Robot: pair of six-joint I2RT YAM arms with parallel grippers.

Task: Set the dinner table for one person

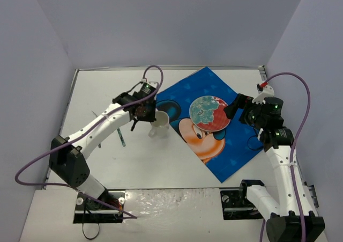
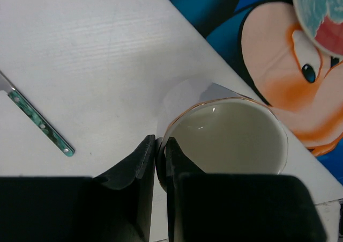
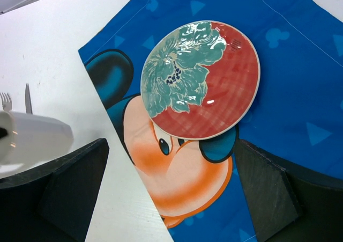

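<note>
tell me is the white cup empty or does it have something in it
Empty: the left wrist view looks into the cup and shows only its bare pale inside.

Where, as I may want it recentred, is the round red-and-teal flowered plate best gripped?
Probably its rim nearest the right arm, approached low: the round red-and-teal flowered plate lies flat on the blue cartoon placemat, so only the edge offers a pinch.
</note>
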